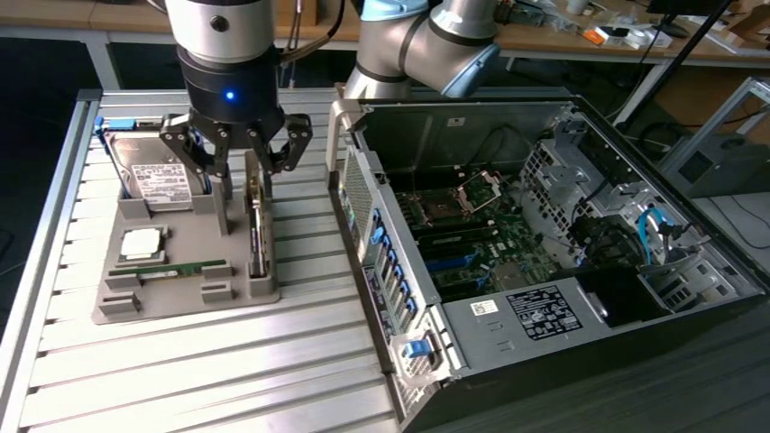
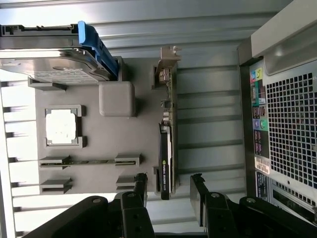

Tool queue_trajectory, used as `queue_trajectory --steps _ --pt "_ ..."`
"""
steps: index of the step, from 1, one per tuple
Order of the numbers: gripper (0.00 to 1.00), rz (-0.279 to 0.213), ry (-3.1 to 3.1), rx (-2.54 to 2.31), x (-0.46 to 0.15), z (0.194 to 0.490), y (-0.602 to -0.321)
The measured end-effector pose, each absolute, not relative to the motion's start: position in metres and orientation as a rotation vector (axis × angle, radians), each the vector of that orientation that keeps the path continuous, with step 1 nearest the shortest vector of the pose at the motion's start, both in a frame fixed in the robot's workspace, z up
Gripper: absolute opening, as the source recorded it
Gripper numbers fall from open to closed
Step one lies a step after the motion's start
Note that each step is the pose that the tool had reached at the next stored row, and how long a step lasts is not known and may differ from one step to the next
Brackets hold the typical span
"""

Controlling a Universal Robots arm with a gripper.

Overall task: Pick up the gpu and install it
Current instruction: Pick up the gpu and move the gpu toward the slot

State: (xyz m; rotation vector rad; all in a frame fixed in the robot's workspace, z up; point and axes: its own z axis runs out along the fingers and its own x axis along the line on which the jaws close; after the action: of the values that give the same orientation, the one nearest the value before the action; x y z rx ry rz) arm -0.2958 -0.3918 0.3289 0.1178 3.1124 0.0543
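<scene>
Gripper (image 2: 169, 184): jaws part open and holding nothing; one finger (image 2: 140, 187) on each side of the gpu (image 2: 166, 141), neither seeming to touch it; in the exterior view the gripper (image 1: 244, 171) hangs over the tray's end farthest from that camera

Item 1, hard drive (image 1: 162, 176): silver with a white label, propped in its blue-edged cradle at the tray's corner toward the exterior view's left; not the target

Item 2, processor chip (image 1: 142, 241): flat in a square pocket on the tray, on the same side as the hard drive

Item 3, RAM stick (image 1: 169, 269): narrow and green, lying across the tray nearer its front end

Item 4, tray (image 1: 180, 302): grey moulded holder, taken as the reference for every entry

Item 5, gpu (image 1: 258, 230): green board with a black block and a silver end bracket, standing on edge in a slot along the tray's side toward the computer case; not yet lifted

Item 6, computer case (image 1: 361, 216): side open, motherboard visible, just beyond the tray toward the exterior view's right

Handling note, as a judgement: the step in hand is the grasp; keep the card centred between the fingers; keep the pads parallel to its faces; close on the sturdy black block, not on bare components; stay clear of the tray's raised post beside the slot; grip firmly without bending the thin board
</scene>
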Motion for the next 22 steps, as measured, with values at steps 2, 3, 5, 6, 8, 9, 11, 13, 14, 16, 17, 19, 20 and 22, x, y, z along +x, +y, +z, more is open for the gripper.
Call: queue_trajectory --steps 2,3,5,6,8,9,11,13,14,16,17,19,20,22 --pt "0.48 0.054 3.112 0.118 -0.2958 0.3284 -0.3918" --pt "0.48 0.054 3.112 0.118 -0.2958 0.3281 -0.3918" --pt "0.48 0.054 3.112 0.118 -0.2958 0.3273 -0.3918" --pt "0.48 0.054 3.112 0.118 -0.2958 0.3271 -0.3918" --pt "0.48 0.054 3.112 0.118 -0.2958 0.3265 -0.3918" --pt "0.48 0.054 3.112 0.118 -0.2958 0.3263 -0.3918" --pt "0.48 0.054 3.112 0.118 -0.2958 0.3258 -0.3918" --pt "0.48 0.054 3.112 0.118 -0.2958 0.3253 -0.3918" --pt "0.48 0.054 3.112 0.118 -0.2958 0.325 -0.3918" --pt "0.48 0.054 3.112 0.118 -0.2958 0.3242 -0.3918" --pt "0.48 0.054 3.112 0.118 -0.2958 0.3239 -0.3918" --pt "0.48 0.054 3.112 0.118 -0.2958 0.3232 -0.3918" --pt "0.48 0.054 3.112 0.118 -0.2958 0.323 -0.3918" --pt "0.48 0.054 3.112 0.118 -0.2958 0.3221 -0.3918"
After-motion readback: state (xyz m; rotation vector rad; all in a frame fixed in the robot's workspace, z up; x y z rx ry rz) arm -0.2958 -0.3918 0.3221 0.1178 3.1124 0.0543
